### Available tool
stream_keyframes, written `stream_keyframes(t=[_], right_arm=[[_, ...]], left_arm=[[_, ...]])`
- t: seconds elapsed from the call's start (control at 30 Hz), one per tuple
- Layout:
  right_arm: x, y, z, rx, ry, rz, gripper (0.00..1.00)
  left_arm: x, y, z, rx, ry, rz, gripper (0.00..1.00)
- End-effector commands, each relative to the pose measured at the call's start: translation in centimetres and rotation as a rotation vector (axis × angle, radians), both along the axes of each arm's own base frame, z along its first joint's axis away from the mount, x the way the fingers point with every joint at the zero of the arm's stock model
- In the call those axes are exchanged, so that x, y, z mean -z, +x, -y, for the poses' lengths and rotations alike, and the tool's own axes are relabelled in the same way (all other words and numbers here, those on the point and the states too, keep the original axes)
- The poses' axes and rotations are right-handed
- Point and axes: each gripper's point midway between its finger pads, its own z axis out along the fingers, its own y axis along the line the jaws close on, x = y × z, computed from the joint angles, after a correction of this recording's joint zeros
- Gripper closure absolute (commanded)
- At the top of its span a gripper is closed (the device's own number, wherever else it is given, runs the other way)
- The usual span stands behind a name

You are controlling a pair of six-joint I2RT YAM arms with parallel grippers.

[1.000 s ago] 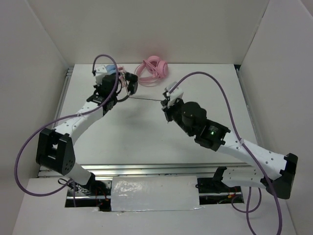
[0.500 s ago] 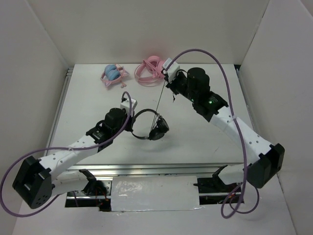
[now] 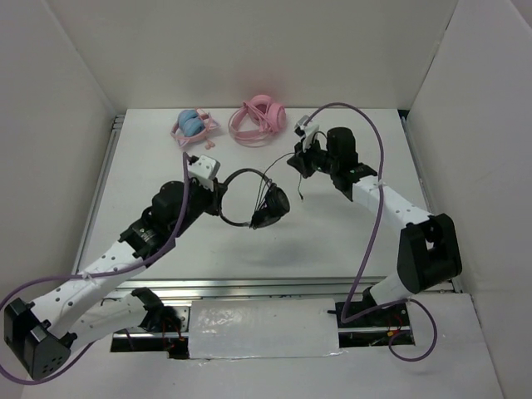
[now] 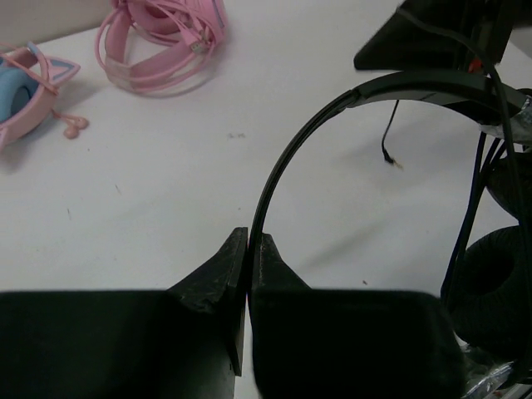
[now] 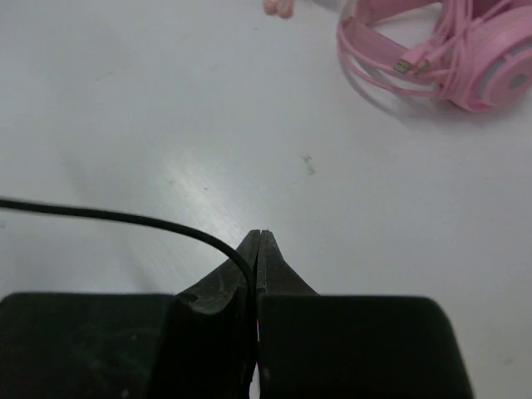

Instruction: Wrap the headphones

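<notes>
The black headphones hang above the table's middle, earcups at the right. My left gripper is shut on the thin black headband, seen clamped between its fingers in the left wrist view. An earcup and cable loops show at that view's right. My right gripper is shut on the thin black cable, which runs left from its closed tips. The cable's loose end dangles below the right gripper; its plug tip shows in the left wrist view.
All-pink headphones lie at the back centre, also in the wrist views. Pink headphones with blue earcups lie at the back left. White walls enclose the table on three sides.
The right gripper dropped from the back centre towards the headphones, still on the cable. The left gripper lifted the headband slightly up. One second ago the left arm was at the back left.
</notes>
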Motion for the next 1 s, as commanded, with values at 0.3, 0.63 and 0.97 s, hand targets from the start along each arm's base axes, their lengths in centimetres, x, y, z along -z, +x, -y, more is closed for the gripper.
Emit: stream_keyframes(t=[0.3, 0.63, 0.97], right_arm=[[-5.0, -6.0, -6.5, -0.234, 0.381, 0.14, 1.0], [-8.2, -8.1, -9.9, -0.438, 0.578, 0.226, 0.9], [-8.9, -6.4, -14.0, -0.593, 0.765, 0.192, 0.82]], left_arm=[[-17.0, 1.8, 0.4, -0.053, -0.223, 0.239, 1.0], [-23.6, 1.3, 0.7, -0.034, -0.335, 0.3, 1.0], [-29.2, 0.7, 0.0, -0.039, -0.378, 0.391, 1.0]])
